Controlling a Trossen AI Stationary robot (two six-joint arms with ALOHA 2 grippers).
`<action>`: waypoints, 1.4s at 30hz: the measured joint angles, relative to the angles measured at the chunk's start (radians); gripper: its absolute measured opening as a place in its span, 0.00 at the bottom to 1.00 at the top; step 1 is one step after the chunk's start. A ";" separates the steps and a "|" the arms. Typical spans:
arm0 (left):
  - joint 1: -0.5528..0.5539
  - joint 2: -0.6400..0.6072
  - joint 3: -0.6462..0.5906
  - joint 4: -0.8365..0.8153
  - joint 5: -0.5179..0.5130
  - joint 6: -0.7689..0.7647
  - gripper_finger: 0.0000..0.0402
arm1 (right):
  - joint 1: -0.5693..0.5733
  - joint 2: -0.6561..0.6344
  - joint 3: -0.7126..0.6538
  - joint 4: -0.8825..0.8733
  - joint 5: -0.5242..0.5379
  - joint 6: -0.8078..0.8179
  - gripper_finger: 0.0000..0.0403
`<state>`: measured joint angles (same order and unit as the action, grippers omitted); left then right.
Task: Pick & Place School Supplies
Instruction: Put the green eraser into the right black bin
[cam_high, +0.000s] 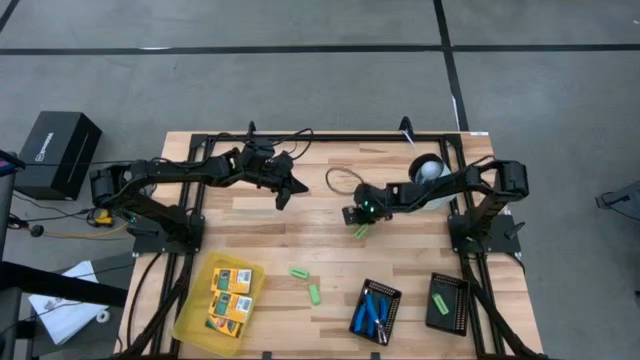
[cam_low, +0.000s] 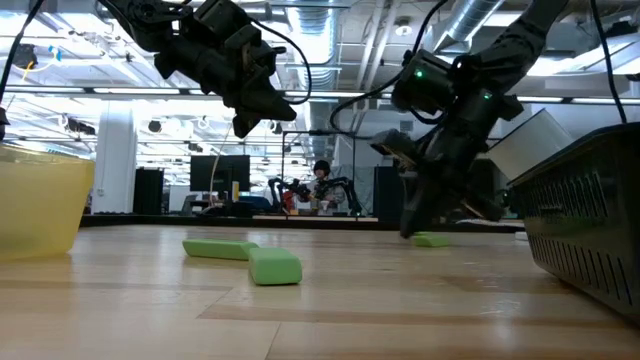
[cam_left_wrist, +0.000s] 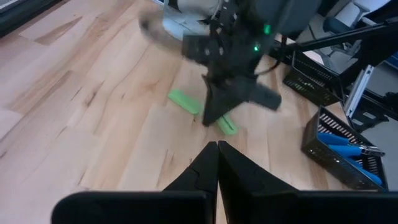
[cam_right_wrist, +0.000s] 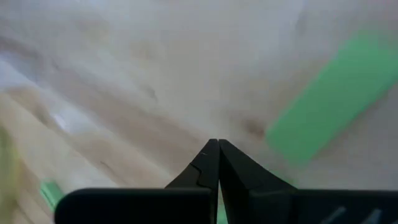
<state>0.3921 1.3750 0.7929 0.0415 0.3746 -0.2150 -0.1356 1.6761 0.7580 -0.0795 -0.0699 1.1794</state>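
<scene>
Your right hand (cam_high: 360, 222) hangs low with fingers together, empty, a green block (cam_high: 361, 232) on the surface just at its 6 o'clock. Expect it light, stiff, slick; pinch its long sides. The left hand (cam_high: 283, 193) waits closed.

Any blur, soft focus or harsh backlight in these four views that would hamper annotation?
Right wrist view: table and green block are soft and smeared. Left wrist view: the right gripper ahead is blurred, though the scissors are fairly crisp. Low view: bright ceiling lights leave both arms as dark silhouettes. High view: evenly lit, sharp.
</scene>
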 joint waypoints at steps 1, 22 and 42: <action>0.008 0.000 0.000 0.000 0.000 0.000 0.00 | -0.011 -0.017 0.000 -0.003 0.010 -0.009 0.00; 0.048 0.000 0.000 0.022 0.024 -0.001 0.00 | 0.137 -0.150 -0.050 -0.168 0.014 0.065 0.00; 0.048 0.000 0.000 0.023 0.024 0.000 0.00 | 0.140 -0.099 -0.060 -0.095 0.008 0.095 0.00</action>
<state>0.4397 1.3750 0.7929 0.0645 0.3985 -0.2150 0.0044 1.5773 0.6979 -0.1745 -0.0617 1.2747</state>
